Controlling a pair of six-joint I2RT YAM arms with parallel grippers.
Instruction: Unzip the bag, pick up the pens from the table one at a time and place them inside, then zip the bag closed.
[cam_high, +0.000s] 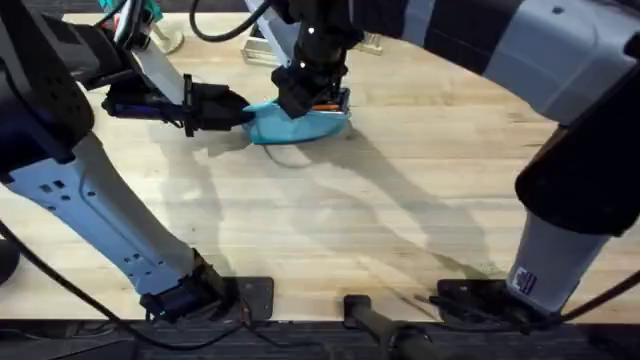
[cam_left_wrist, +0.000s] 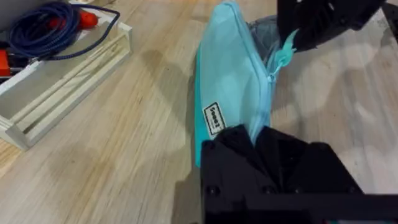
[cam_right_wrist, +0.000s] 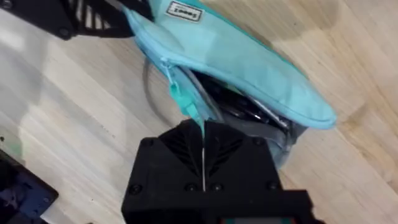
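Two end effectors on the bag (cam_high: 296, 124): left (cam_high: 243, 112) seemingly clamping its end, right (cam_right_wrist: 203, 134) pinching the zipper pull (cam_right_wrist: 181, 99).

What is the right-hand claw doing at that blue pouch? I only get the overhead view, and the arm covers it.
Observer: In the right wrist view, the right gripper is shut on the teal zipper pull of the bag.
Operator: Is the pouch open, then?
Observer: Partly. The zipper gapes near the pull, and dark slim shapes, likely pens, lie inside.
Operator: And the other claw?
Observer: In the left wrist view, the left gripper clamps the bag's end, next to a small white label.
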